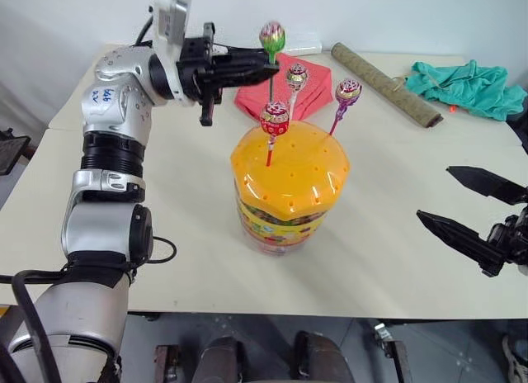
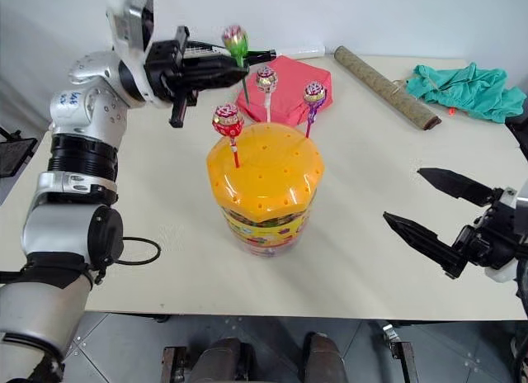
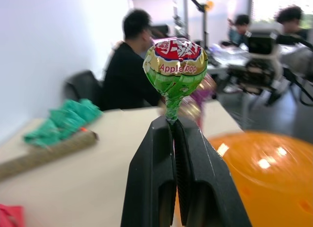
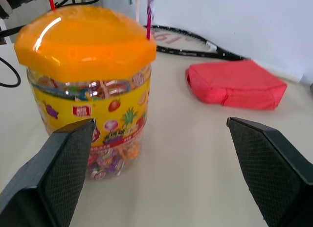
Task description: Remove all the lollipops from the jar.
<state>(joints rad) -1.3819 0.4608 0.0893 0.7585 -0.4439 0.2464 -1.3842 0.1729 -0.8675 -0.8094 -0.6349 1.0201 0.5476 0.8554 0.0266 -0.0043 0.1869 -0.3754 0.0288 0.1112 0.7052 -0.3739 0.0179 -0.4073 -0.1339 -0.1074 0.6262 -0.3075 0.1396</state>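
The jar (image 1: 285,193), orange-lidded, stands mid-table with red (image 1: 274,119), pink-and-white (image 1: 296,76) and purple (image 1: 347,92) lollipops upright in its lid. The right gripper (image 1: 474,210) hangs beside it, jaws spread wide, empty. The left gripper (image 1: 268,65) is clenched on the green lollipop (image 1: 271,38), above the lid.
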